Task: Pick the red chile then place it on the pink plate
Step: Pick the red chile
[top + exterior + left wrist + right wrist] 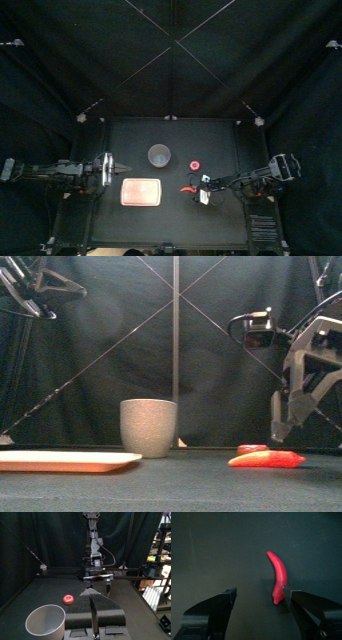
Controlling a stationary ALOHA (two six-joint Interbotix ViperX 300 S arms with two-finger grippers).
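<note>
The black surface (pixel 225 140) is carrying four items.

The right arm is reaching in from the right. Its gripper (pixel 260 596) is hanging low over the surface right of centre. The jaws are spread wide and gripping nothing.

The left arm is sitting at the left edge of the surface, with its gripper (pixel 93 598) raised. The jaws are pressed together with nothing between them (only a thin seam is showing in the left wrist view).

The pink plate (pixel 140 192) is lying flat toward the front, left of centre, and is carrying nothing.

The grey bowl (pixel 148 428) is standing upright behind the plate, toward the back, apart from everything else.

The red chile (pixel 278 574) is lying flat on the surface to the right of the plate and clear of it. It is directly below the right gripper. In the right wrist view it is lying in the gap ahead of the open jaws, closer to one jaw than the other. In the front view the jaw tip is hanging just above it, and no contact is showing.

A small round red toy (pixel 197 164) is sitting just behind the chile, to the right of the grey bowl.
</note>
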